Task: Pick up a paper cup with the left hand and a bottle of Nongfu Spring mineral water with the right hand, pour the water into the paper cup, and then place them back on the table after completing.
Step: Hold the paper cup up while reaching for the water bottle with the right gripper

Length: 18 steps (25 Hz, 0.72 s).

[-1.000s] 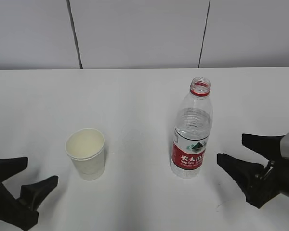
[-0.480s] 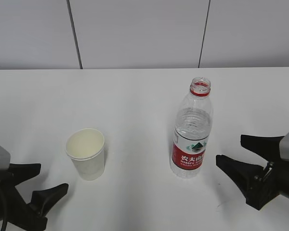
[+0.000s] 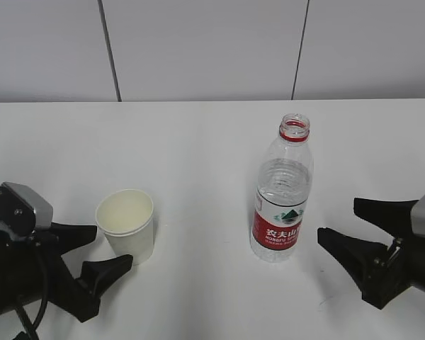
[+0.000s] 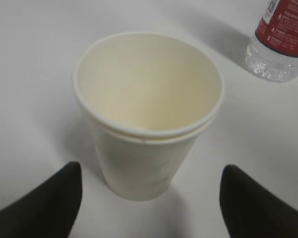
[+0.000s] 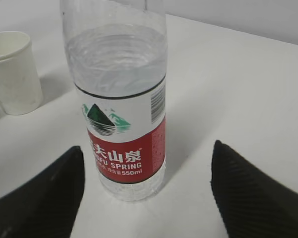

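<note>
One paper cup (image 3: 127, 234) stands upright on the white table (image 3: 198, 149), left of centre; the left wrist view shows a second rim line just under its lip, so it may be two cups nested, though that cannot be told for sure. One bottle of Nongfu Spring mineral water (image 3: 282, 191) stands upright to the right of the cup and well apart from it, uncapped, with a red ring at the neck, a red and white label, and water up to about its shoulder. In the right wrist view its top is cut off by the frame edge; in the left wrist view only its base and label edge show. Two grippers are in view. The left hand (image 3: 92, 251) lies low on the table with its two black fingers spread wide, their tips just beside the cup on either side and not touching it. The right hand (image 3: 347, 227) is likewise spread wide, empty, near the bottle with a gap between. Both arms are cut off at the side frame edges.
</note>
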Available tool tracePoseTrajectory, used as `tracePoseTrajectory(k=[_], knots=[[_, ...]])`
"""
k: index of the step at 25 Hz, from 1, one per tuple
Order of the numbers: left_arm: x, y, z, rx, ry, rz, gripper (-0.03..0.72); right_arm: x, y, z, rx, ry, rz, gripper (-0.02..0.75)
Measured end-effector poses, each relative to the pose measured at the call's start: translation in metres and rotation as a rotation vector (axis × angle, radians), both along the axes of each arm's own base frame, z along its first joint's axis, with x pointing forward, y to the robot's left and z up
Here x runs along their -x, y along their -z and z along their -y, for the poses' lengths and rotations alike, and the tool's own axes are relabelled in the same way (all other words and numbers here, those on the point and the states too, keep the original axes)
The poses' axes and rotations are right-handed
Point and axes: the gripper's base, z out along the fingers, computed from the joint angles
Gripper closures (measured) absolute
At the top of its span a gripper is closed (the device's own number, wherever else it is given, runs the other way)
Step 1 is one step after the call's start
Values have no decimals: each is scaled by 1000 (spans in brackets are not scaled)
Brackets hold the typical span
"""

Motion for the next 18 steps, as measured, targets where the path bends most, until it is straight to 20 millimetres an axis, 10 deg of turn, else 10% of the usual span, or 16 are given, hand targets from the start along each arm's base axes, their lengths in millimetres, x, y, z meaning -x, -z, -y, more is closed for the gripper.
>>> tracePoseTrajectory(k=[18], knots=[[-33,12,14,52,37,-10,104,0,0,0,1,-1,1,152]])
